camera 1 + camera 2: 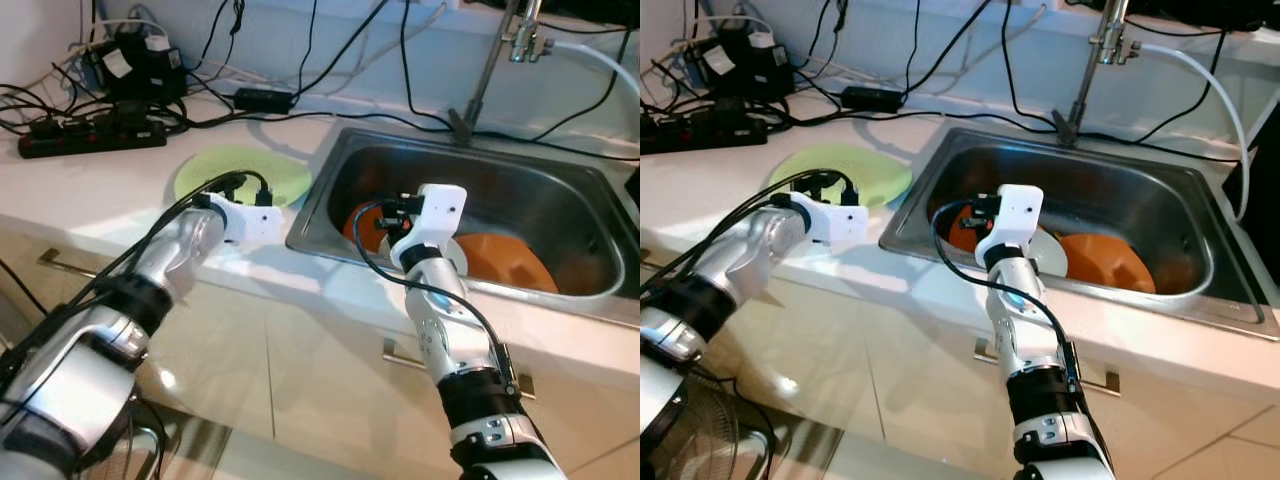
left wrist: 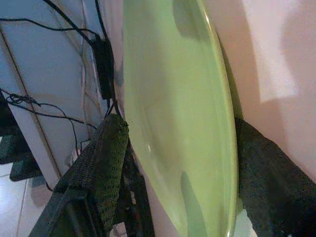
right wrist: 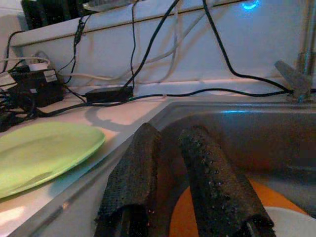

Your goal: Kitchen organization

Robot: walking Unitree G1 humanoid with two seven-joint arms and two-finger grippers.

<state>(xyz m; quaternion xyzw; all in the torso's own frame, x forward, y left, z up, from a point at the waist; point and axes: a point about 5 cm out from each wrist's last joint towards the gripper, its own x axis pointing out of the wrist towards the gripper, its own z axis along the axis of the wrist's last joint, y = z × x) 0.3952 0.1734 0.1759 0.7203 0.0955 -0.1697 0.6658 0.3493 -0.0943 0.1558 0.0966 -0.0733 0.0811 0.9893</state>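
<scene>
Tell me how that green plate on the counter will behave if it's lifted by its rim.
The green plate looks rigid, so it should keep its shape. Its glossy surface may slip between the left gripper fingers straddling its rim. Shallow and flat, it shouldn't roll.
</scene>
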